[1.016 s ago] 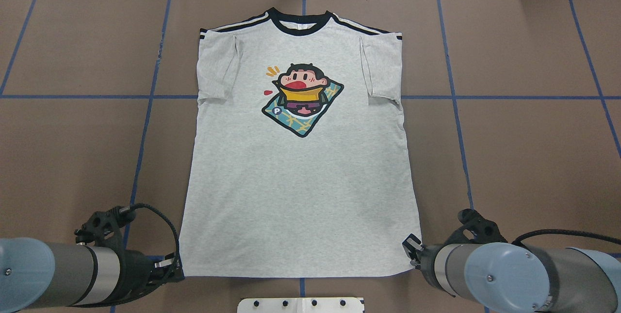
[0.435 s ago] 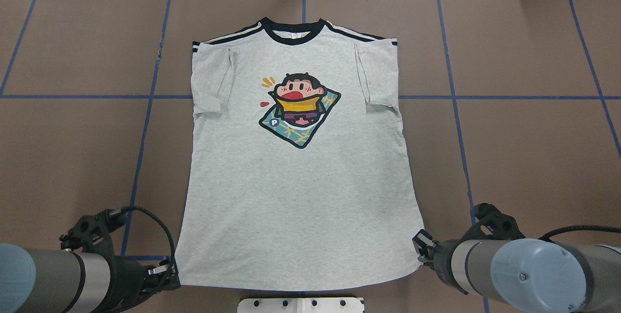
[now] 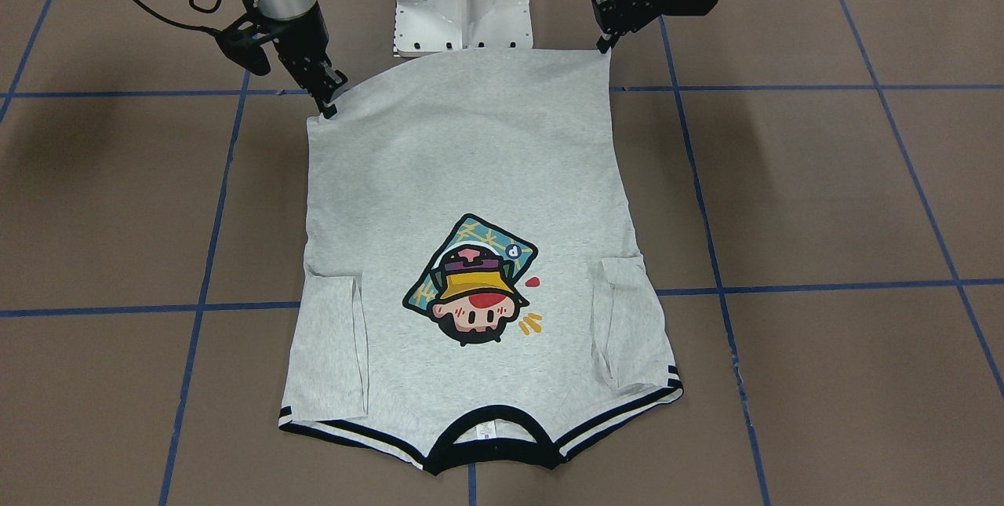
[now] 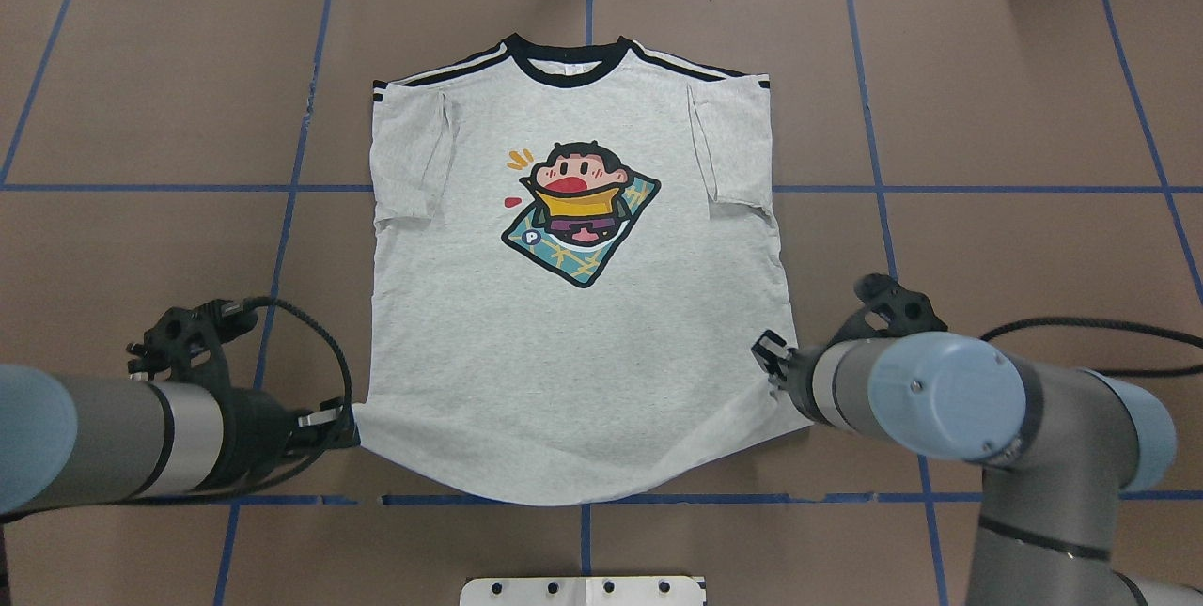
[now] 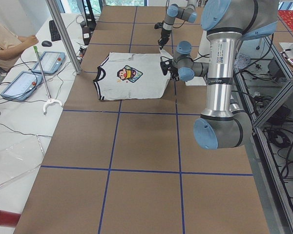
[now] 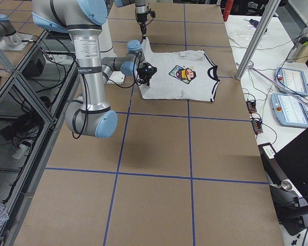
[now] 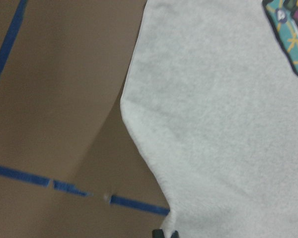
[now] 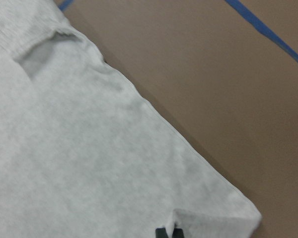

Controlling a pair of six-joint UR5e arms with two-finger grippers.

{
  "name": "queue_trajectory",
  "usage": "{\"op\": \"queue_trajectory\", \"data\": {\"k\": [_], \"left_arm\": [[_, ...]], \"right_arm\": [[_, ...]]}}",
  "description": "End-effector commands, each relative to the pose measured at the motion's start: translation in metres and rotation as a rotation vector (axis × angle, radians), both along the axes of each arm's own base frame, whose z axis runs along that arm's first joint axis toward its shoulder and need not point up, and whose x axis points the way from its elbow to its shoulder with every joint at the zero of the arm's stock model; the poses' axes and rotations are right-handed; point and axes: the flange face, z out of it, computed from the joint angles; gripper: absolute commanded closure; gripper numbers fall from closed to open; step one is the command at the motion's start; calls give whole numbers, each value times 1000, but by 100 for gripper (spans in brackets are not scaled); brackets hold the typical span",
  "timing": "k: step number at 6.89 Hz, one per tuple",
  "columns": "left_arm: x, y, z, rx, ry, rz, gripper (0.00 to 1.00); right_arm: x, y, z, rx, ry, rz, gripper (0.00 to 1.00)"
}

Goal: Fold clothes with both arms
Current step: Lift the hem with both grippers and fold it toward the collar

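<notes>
The T-shirt [image 4: 573, 324] lies print-up (collar farthest from the pedestal [image 4: 583, 590]). The left gripper [image 4: 346, 426] and right gripper [image 4: 773, 364] each clamp tight on a raised hem corner nearest the pedestal.

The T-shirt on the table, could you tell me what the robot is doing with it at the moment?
A grey T-shirt lies print-up on the table, and a fold is starting from its bottom edge. The left gripper and the right gripper each pinch one bottom corner, raised off the surface, so the hem sags between them. The collar end lies flat on the side far from the robot.
</notes>
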Motion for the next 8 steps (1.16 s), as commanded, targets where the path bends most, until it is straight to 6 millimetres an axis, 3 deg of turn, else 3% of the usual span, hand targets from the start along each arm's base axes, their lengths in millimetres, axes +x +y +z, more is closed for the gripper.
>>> {"op": "queue_trajectory", "data": {"k": [1, 2, 3, 5, 6, 7, 8], "left_arm": [[8, -73, 10, 132, -67, -56, 100], [17, -112, 15, 174, -101, -85, 100], [21, -169, 14, 220, -146, -126, 100], [27, -243, 55, 251, -231, -162, 100], [15, -274, 76, 288, -238, -189, 100], [17, -297, 88, 277, -254, -209, 100], [23, -313, 86, 268, -263, -218, 100]], "right_arm": [[21, -109, -20, 67, 18, 17, 100], [22, -147, -19, 96, 52, 14, 100], [23, -193, -13, 110, 101, 30, 100], [35, -268, 4, 111, 191, 49, 100], [33, -299, 2, 114, 223, 42, 100], [19, -323, -3, 107, 234, 47, 100], [5, -340, 19, 139, 203, 57, 100]]}}
